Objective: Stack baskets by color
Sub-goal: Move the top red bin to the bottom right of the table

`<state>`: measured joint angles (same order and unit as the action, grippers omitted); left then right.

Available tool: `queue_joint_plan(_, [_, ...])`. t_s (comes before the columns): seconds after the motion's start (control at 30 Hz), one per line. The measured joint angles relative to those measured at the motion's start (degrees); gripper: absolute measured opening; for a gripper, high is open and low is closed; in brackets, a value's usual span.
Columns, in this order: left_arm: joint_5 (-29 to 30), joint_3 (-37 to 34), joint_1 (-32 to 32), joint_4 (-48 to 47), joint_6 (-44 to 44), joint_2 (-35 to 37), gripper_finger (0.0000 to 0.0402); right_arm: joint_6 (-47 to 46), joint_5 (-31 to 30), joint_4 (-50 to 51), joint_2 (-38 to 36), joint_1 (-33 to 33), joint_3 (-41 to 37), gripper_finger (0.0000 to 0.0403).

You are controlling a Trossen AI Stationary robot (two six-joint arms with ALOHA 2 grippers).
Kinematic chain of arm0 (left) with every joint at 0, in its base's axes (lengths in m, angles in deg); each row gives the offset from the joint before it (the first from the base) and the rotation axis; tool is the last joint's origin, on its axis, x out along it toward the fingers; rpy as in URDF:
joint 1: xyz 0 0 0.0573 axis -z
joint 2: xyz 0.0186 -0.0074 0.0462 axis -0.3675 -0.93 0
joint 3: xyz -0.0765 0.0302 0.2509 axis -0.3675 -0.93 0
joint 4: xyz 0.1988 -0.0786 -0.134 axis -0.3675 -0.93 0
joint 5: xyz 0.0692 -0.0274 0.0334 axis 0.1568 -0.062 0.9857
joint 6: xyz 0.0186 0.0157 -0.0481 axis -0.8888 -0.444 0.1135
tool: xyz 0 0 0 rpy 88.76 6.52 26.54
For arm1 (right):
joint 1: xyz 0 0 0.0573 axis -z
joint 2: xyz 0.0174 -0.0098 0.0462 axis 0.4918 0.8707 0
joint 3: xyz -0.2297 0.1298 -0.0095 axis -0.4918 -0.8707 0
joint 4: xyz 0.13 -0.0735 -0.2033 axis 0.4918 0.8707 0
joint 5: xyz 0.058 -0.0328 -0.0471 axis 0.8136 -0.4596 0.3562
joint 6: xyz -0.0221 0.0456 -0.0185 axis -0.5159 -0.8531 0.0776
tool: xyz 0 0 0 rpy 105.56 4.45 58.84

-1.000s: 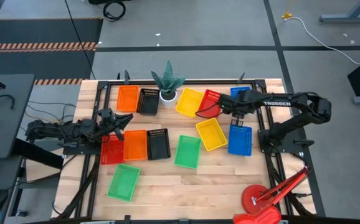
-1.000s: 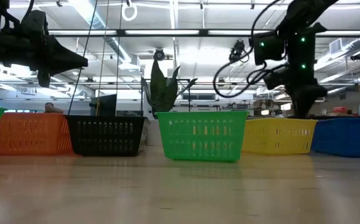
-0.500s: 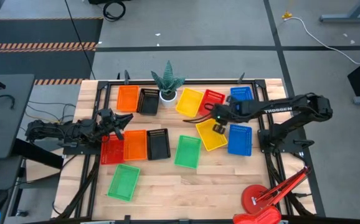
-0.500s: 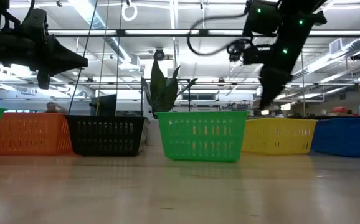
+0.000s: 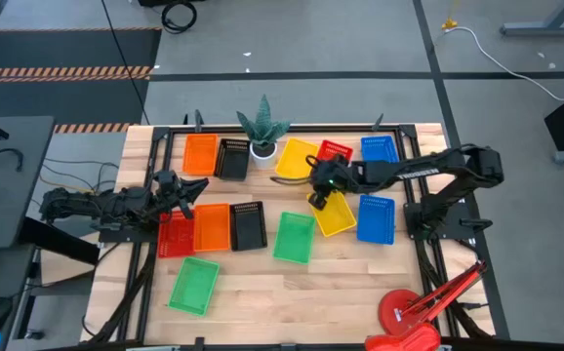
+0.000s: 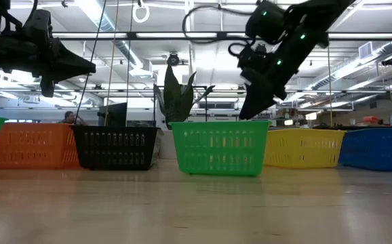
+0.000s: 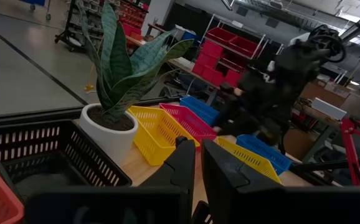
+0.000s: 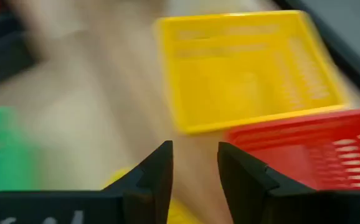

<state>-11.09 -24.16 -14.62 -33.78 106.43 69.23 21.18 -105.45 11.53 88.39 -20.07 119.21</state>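
Near edge: bare table (image 5: 292,302) — open passage.
Far row: plant pot (image 5: 262,148) stands between black basket (image 5: 231,158) and yellow basket (image 5: 297,159) — tight.

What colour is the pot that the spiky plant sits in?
White; the pot shows best in the left wrist view.

high: straight down over whole desk (image 5: 262,283) | low: desk-level, facing room | left wrist: close, toward plant (image 7: 121,74) | right wrist: close, downward | shared: yellow basket (image 8: 245,68)

Twelve baskets (image 5: 295,237), one plant (image 5: 263,129)
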Motion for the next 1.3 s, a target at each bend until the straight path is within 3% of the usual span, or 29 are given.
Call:
queue_joint_plan(0.23, [0.0, 0.0, 0.0, 0.0, 0.0, 0.0, 0.0035, -1.2, -0.2, 0.6, 6.3, 5.3, 1.7, 0.0188])
queue_joint_plan(0.4, [0.0, 0.0, 0.0, 0.0, 1.8, 0.0, 0.0038, -0.5, 0.4, 0.7, 9.6, 7.7, 1.8, 0.0195])
queue_joint_plan(0.5, [0.0, 0.0, 0.0, 0.0, 1.9, 0.0, 0.0036, 1.2, 0.4, 0.7, 10.7, 8.3, 1.8, 0.0172])
queue_joint_plan(0.63, [0.0, 0.0, 0.0, 0.0, 1.9, 0.0, 0.0031, 2.8, 0.3, 0.6, 11.1, 8.0, 1.8, 0.0097])
queue_joint_plan(0.77, [0.0, 0.0, 0.0, 0.0, 1.9, 0.0, 0.0031, 2.3, -0.6, 0.8, 9.7, 4.5, 1.8, 0.0013])
queue_joint_plan(1.03, [0.0, 0.0, 0.0, 0.0, 1.9, 0.0, 0.0038, -1.0, -11.9, 0.3, 4.5, -7.6, 1.8, 0.0008])
queue_joint_plan(1.3, [0.0, 0.0, 0.0, 0.0, 1.9, 0.0, 0.003, 0.8, -15.0, 0.2, 2.7, -19.2, 8.5, 0.0005])
